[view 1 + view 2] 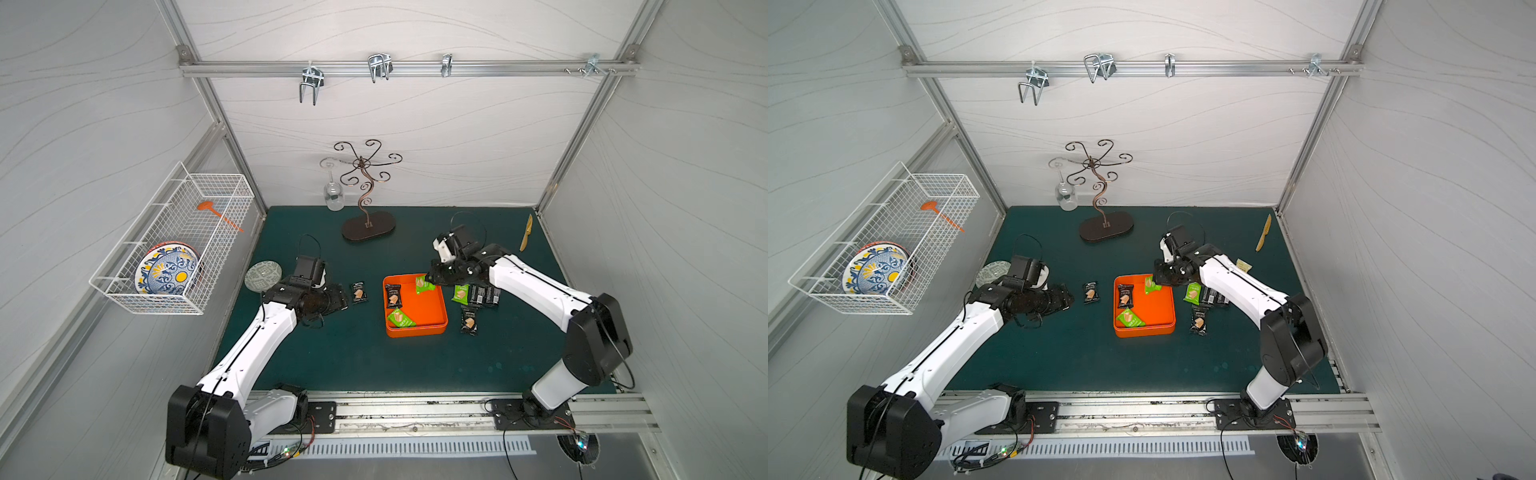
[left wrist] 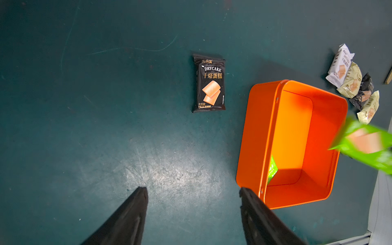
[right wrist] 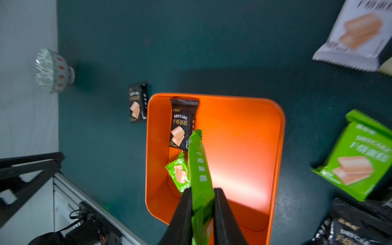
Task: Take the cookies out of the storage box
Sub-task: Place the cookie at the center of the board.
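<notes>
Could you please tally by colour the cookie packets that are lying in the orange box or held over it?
Black: 1, the black packet lying in the storage box.
Green: 2, the lying green packet and the held green packet in the right gripper.
Total: 3.

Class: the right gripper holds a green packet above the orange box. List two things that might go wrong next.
1. Much of the green foil packet juts beyond the right gripper; it might drop into the orange plastic storage box.
2. Loose foil packets crowd beside the box; setting down could scatter them.
</notes>
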